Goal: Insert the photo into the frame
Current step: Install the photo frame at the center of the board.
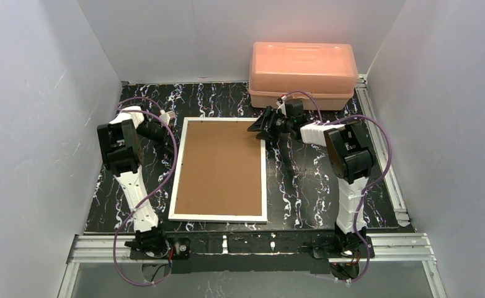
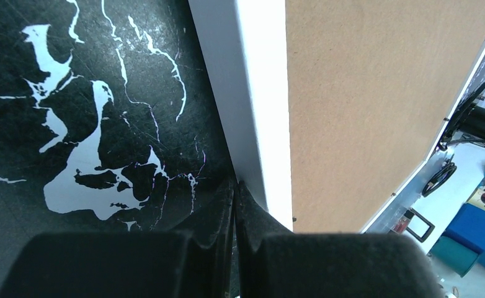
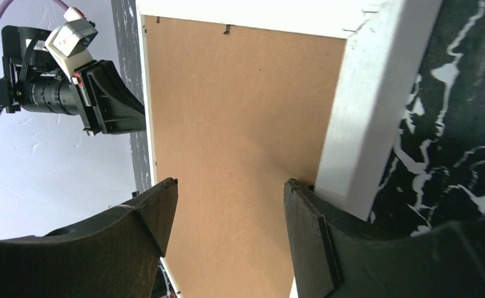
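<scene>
Top external showed the frame [image 1: 218, 218] lying face down on the black marbled desk [image 1: 308, 186], a little left of centre, its brown backing board [image 1: 218, 164] turned up. The left end effector [image 1: 167, 118] sat at the frame's left edge. In the left wrist view its fingers were pressed together on nothing, tips right against the white left rim. The right end effector [image 1: 260, 128] hung at the far-right corner with fingers spread apart — one finger [image 3: 159, 205] over the board, the other by the white rim. A pink plastic box [image 1: 302, 65] stood at the desk's far edge, towards the right.
</scene>
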### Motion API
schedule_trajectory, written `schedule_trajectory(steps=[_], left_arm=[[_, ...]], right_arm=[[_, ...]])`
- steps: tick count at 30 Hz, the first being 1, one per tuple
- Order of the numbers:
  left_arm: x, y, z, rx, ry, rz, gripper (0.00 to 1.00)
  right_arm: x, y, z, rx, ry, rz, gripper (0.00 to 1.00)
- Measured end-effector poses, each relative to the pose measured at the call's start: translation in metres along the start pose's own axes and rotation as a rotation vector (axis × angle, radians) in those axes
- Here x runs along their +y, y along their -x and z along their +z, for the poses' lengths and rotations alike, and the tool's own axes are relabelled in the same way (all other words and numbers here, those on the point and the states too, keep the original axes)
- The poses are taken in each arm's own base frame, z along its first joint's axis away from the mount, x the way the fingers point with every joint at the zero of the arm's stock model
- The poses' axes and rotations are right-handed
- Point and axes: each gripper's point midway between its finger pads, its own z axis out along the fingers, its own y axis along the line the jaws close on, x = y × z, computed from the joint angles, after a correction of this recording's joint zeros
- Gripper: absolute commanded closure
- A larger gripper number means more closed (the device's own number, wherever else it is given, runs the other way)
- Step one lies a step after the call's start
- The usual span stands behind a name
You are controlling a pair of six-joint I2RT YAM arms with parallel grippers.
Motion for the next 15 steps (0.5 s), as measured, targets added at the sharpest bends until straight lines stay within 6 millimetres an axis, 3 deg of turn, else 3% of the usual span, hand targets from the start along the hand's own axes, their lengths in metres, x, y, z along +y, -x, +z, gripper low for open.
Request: schedule_trajectory(steps=[6,15], left_arm=[[-0.0005,0.0000,-0.0001,0.003,0.001,0.008,1.00],[-0.0009,0.0000,-0.0008,0.011,0.009,0.015,1.00]], right_arm=[[0.0076,-0.0079,0.0073,0.016,0.021,-0.019,0.28],[0.0101,-0.0049,0.0018,0.039,0.036,0.011,0.27]])
